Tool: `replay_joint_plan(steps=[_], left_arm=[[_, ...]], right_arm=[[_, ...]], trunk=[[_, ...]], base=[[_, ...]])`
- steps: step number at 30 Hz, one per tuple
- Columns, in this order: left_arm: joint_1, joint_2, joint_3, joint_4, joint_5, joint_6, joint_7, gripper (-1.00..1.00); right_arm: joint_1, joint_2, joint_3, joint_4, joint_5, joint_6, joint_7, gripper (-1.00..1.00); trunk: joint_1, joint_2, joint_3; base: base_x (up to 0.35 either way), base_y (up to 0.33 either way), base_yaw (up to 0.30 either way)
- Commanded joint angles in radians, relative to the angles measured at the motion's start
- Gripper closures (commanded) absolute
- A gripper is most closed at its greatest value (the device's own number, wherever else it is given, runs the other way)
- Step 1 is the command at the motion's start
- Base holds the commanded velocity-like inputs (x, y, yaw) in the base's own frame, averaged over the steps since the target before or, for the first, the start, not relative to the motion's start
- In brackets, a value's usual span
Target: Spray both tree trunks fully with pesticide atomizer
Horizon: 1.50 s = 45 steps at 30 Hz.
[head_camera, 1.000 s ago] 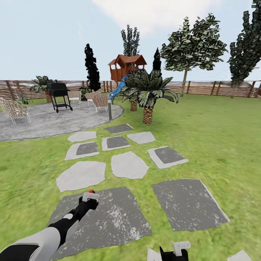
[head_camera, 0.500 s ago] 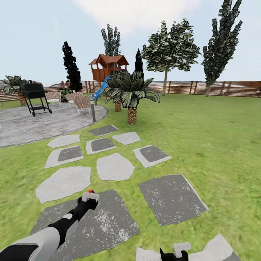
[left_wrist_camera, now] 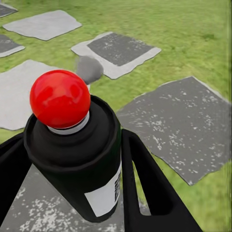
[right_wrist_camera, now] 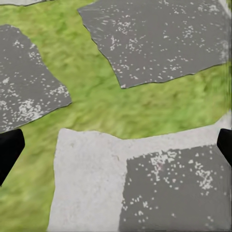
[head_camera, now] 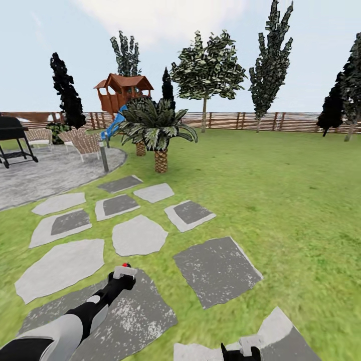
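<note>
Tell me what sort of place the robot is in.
A fenced back garden, by the look of it: a wide green lawn with grey stepping stones, a slatted wooden fence along the far edge, and a wooden playset beside a paved patio.

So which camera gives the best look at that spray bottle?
The left wrist view: the pesticide atomizer looms close, black body, red tip and label clear, between the left tool's fingers. In the head view it is tiny. The right wrist view looks at stepping stones.

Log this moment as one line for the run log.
left end effector: shut on atomizer | right end effector: open, over stepping stone | tree: far, by fence
</note>
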Motion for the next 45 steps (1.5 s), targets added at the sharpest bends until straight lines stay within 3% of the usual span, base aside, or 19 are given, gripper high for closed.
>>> replay_joint_plan(steps=[1,45], left_arm=[[-0.001,0.001,-0.004,0.001,0.001,-0.004,-0.002,1.0],[-0.001,-0.001,-0.003,0.001,0.001,-0.004,-0.002,1.0]], right_arm=[[-0.001,0.001,-0.005,0.001,0.009,-0.003,0.002,-1.0],[-0.001,0.002,-0.004,0.001,0.009,-0.003,0.002,-1.0]], trunk=[[-0.004,0.007,0.002],[-0.173,0.315,0.14]], base=[[0.0,0.0,-0.3],[0.0,0.0,-0.3]])
